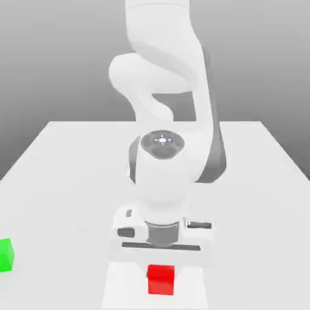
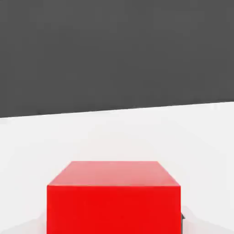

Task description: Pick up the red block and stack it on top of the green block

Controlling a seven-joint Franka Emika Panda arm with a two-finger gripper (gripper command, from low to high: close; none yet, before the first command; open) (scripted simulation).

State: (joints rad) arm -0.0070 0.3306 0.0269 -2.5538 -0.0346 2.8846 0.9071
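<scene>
The red block point(image 1: 161, 280) sits directly under my hand, near the front edge of the white table point(image 1: 66, 175). My gripper point(image 1: 161, 269) comes straight down over it and is shut on the red block. In the hand view the red block point(image 2: 113, 199) looms close, its top and one side showing, with a dark sliver of a finger point(image 2: 182, 222) against one side. The green block point(image 1: 5, 255) lies on the table at the exterior view's far left, well apart from the hand.
The white arm point(image 1: 169, 91) rises behind the hand, over the middle of the table. Bare tabletop stretches between the red block and the green block.
</scene>
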